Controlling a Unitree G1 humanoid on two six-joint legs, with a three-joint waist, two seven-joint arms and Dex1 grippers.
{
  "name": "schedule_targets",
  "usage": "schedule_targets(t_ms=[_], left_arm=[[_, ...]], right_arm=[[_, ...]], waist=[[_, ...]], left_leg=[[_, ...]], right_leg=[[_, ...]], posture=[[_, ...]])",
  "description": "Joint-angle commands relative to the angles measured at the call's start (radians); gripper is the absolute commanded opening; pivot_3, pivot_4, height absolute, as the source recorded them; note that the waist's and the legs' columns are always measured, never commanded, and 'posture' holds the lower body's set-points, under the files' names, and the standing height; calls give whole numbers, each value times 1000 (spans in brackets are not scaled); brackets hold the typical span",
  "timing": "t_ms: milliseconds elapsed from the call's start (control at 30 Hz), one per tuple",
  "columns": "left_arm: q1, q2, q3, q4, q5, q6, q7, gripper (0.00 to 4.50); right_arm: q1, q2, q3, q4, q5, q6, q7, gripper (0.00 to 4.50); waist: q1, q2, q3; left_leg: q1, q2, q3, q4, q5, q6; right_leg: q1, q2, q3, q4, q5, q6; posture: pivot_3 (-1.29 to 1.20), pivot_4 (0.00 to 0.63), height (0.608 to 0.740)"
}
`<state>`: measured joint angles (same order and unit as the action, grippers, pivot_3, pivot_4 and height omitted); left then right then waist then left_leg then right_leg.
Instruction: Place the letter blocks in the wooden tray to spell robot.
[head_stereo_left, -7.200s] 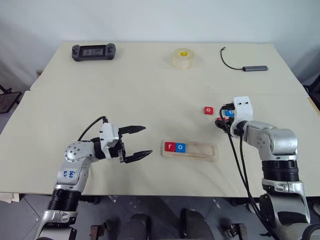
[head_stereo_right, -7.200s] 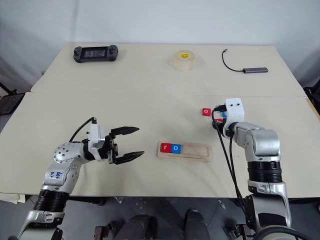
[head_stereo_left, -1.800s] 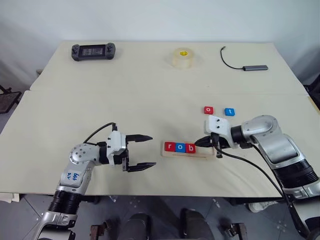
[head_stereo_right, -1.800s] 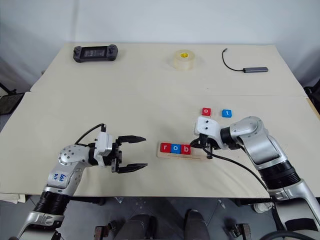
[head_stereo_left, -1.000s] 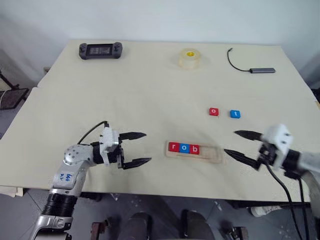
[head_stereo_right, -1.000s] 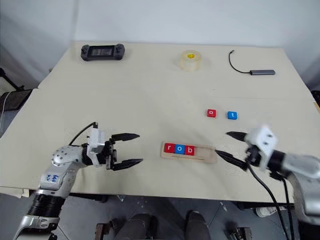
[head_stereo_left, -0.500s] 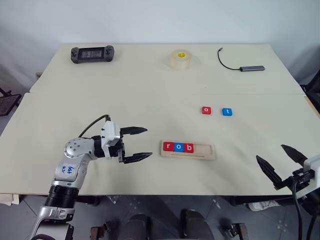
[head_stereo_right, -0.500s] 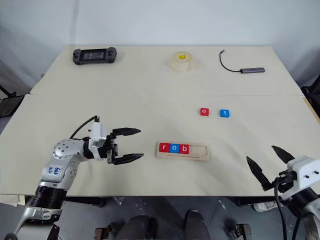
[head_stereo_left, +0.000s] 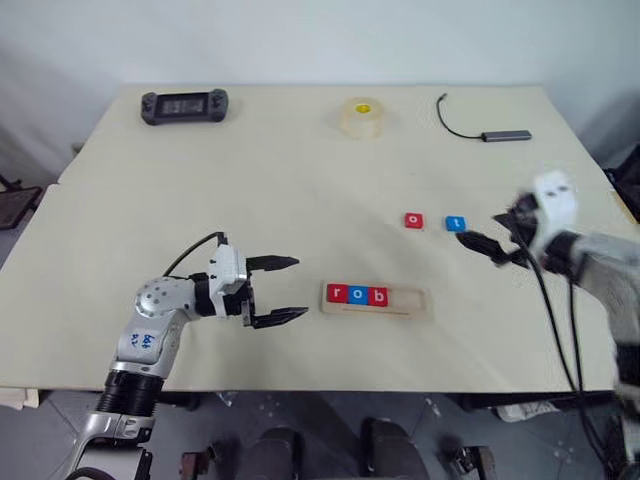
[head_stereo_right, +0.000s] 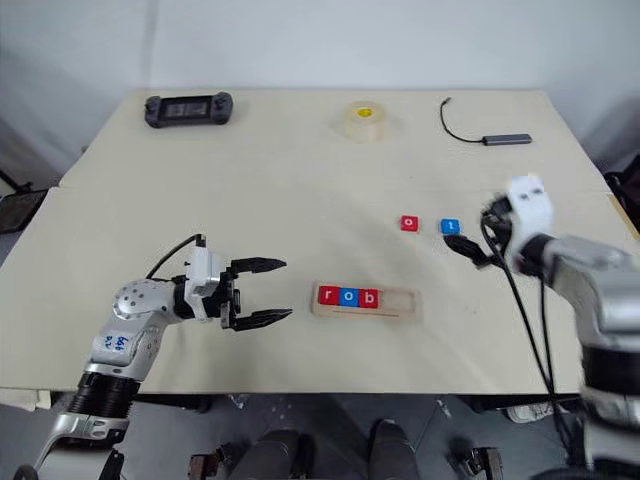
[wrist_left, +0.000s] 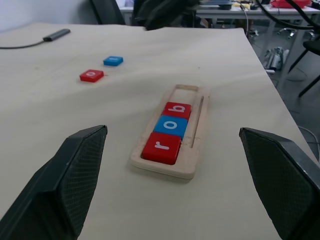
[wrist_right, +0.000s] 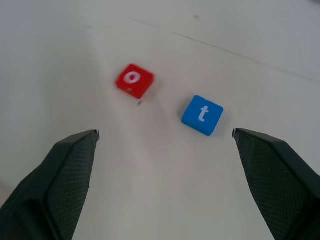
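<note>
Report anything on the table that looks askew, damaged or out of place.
Nothing stands out. The red o block and blue t block lie flat outside the wooden tray, slightly turned; r, o, b sit squarely inside.

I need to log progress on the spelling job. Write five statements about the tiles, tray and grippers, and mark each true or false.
1. The wooden tray holds three tiles reading r, o, b. True.
2. The red o tile and the blue t tile lie on the table, outside the tray. True.
3. The right gripper is shut on the blue t tile. False: its fingers are spread wide with nothing between them, and it sits close beside that tile.
4. The left gripper is open and empty. True.
5. The tile in the middle of the tray's row is red. False: the middle o tile is blue, between red r and red b.
</note>
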<state>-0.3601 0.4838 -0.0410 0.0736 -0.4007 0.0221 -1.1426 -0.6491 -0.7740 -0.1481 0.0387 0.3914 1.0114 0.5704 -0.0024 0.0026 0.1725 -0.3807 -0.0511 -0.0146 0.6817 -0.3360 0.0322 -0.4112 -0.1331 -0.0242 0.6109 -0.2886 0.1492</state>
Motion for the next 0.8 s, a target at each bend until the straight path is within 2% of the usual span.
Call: schedule_targets(t_ms=[33,100,567,800], left_arm=[[9,1,0,-47,3,-9,11,4500],[17,0,2,-55,3,-10,19,4500],[40,1,3,-71,3,-15,47,4500],[36,1,1,-70,4,-16,50,4500]], right_arm=[[-86,6,59,117,-57,8,-23,4476],[-112,11,88,165,-85,-12,-26,4476],[-140,77,92,159,-102,-14,-43,4476],[-204,205,64,187,-118,9,-157,4476]], waist=[[2,0,0],[7,0,0],[1,0,0],[-5,0,0]], left_leg=[[-2,1,-1,0,0,0],[-7,0,-4,1,0,0],[-8,-3,-4,2,-1,2],[-7,-1,-3,2,0,1]], right_leg=[[0,0,-1,1,0,0],[-3,0,-3,1,0,0],[-3,-1,-10,1,0,1],[-3,0,-10,2,0,1]], posture=[[0,150,740],[0,150,740],[0,150,740],[0,150,740]])
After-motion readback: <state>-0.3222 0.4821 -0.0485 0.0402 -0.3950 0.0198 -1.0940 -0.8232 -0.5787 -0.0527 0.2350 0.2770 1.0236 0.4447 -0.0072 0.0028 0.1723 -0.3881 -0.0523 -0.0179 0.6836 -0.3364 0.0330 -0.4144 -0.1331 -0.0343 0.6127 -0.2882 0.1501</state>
